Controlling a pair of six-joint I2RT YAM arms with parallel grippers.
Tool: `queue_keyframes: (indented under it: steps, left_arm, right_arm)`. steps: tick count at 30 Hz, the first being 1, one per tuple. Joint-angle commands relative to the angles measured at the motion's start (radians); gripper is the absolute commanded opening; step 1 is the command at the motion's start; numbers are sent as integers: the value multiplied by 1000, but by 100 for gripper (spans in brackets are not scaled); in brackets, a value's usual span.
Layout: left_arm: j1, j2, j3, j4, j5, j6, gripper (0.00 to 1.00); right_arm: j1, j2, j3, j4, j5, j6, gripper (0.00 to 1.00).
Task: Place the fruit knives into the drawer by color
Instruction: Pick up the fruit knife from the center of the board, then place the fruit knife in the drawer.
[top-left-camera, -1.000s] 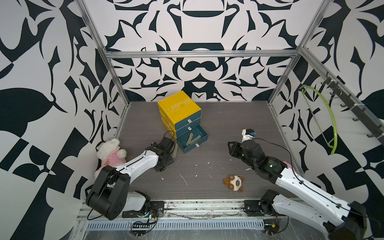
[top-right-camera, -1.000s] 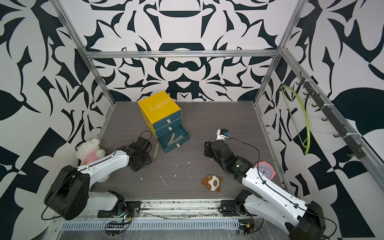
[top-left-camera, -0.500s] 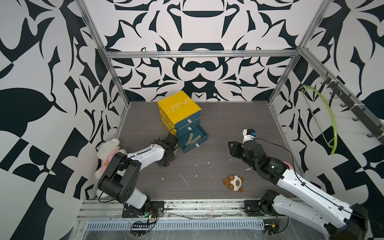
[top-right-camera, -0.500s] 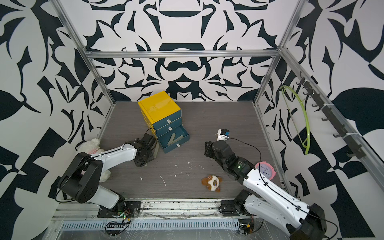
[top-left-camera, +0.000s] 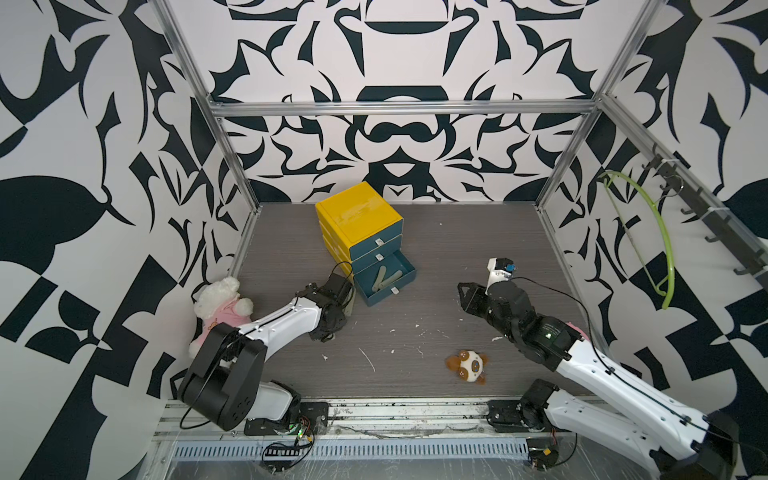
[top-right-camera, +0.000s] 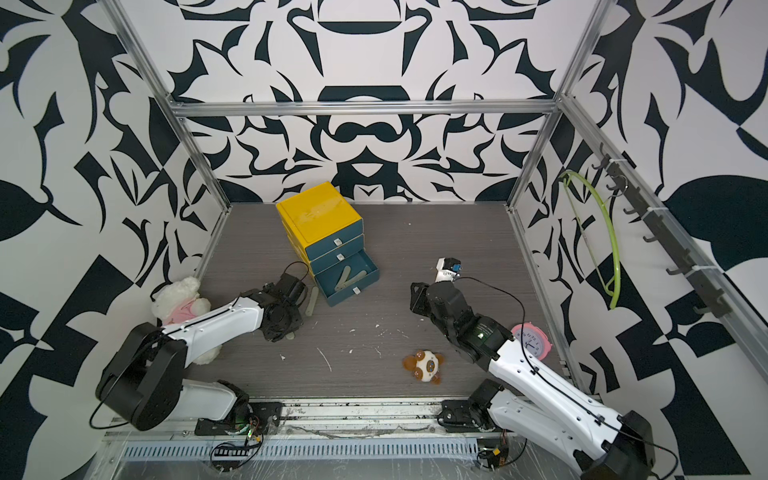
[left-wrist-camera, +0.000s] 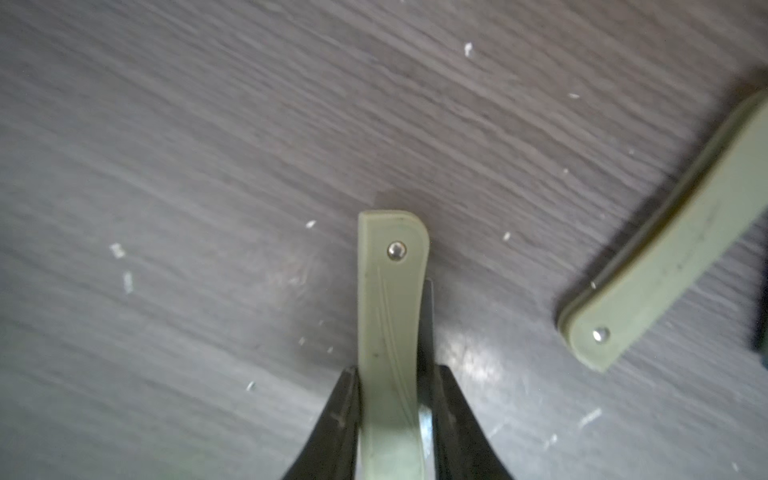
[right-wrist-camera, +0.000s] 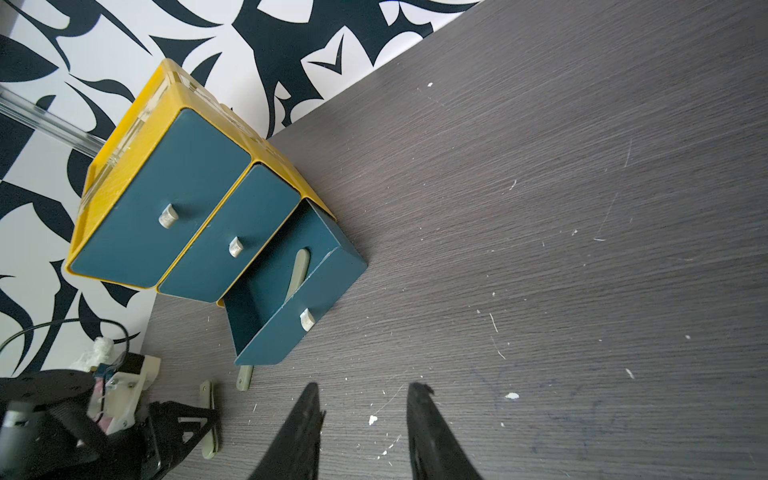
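Pinching an olive fruit knife (left-wrist-camera: 390, 332) just beside the yellow drawer cabinet (top-left-camera: 359, 216).

The left gripper (left-wrist-camera: 395, 374) has its jaws pressed onto the knife's two edges, down at the table (top-left-camera: 436, 249), off the side of the cabinet's pulled-out bottom drawer (top-left-camera: 390, 293), where two olive knives (top-left-camera: 379, 277) lie in a V. A second loose olive knife (left-wrist-camera: 665, 249) lies flat on the table nearer the cabinet, apart from the held one. The left arm (top-left-camera: 282, 324) reaches low and stretched toward the cabinet. The right gripper (right-wrist-camera: 363, 399) hangs in front of the cabinet, well apart from it, jaws spread and empty. The table is dark wood grain flecked with white bits; the walls (top-left-camera: 395, 62) are patterned black and white.
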Motion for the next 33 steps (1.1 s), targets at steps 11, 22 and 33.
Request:
queue_keyframes:
  steps: [11,22,33]
  left_arm:
    - [-444,-126,324,-197,-417,18,23]
    - [-466,338,652,0,-563,358,23]
    - [-377,567,771,69,-490,384,22]
  right_arm:
    - [-5,3,26,-12,29,-5,37]
    - [-5,-43,28,-78,50,-2,37]
    - [-5,-144,7,-146,63,9,37]
